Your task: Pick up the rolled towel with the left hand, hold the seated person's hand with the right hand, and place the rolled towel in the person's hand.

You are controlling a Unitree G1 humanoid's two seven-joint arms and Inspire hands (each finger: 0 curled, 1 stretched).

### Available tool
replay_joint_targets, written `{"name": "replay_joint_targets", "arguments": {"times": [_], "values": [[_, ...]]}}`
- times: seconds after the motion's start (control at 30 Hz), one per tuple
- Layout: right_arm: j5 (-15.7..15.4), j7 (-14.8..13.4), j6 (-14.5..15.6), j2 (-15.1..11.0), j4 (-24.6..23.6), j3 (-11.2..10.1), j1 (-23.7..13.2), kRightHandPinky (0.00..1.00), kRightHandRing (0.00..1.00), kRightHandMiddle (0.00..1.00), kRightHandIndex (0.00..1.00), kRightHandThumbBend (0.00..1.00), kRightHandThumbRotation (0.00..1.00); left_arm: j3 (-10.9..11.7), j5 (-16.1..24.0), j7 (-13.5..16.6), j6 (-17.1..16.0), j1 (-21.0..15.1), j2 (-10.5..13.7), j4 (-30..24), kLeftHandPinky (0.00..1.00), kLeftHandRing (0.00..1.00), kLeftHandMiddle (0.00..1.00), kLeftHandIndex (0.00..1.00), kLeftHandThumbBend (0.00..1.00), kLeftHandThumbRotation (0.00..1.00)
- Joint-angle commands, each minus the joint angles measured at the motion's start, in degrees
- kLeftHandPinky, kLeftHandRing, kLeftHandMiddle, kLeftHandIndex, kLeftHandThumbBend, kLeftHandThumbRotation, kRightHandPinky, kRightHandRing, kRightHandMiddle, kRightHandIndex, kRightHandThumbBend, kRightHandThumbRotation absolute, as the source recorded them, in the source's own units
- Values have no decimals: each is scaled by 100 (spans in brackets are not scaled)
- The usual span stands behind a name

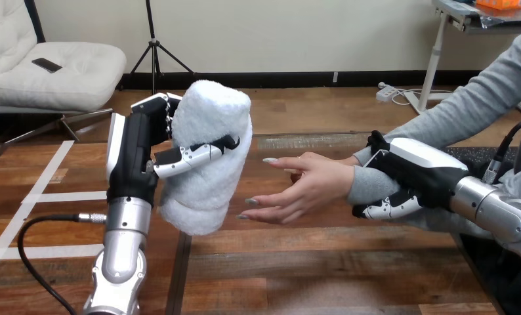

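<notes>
A white rolled towel stands upright in the air at centre left, with my left hand shut on it, thumb across its front and fingers round its back. To its right the person's hand is held out open, palm toward the towel, a short gap away. My right hand is curled round the person's wrist over the grey sleeve, with fingers over it and the thumb under it.
The wooden table stretches below both arms. A black cable loops near my left forearm at the lower left. The person's arm comes in from the upper right.
</notes>
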Motion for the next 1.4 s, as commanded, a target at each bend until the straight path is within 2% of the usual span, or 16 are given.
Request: {"name": "replay_joint_targets", "arguments": {"times": [0.0, 0.57, 1.17, 1.37], "values": [[269, 0, 18, -15, -246, -246, -59, 16, 21, 27, 29, 47, 23, 94, -24, 129, -216, -654, 243, 21, 34, 37, 41, 40, 58, 0], [234, -35, 21, -75, -247, -278, -51, 16, 20, 27, 28, 47, 20, 96, -39, 185, -288, -700, 422, 185, 35, 38, 41, 40, 58, 0], [249, -24, 58, -46, -246, -278, -77, 17, 22, 28, 28, 47, 29, 90, -102, 180, -297, -690, 330, 125, 34, 37, 40, 40, 58, 0], [255, -22, 62, -15, -256, -277, -93, 18, 22, 28, 29, 47, 31, 117, -227, 72, -277, -710, 230, 129, 35, 37, 41, 41, 57, 0]]}}
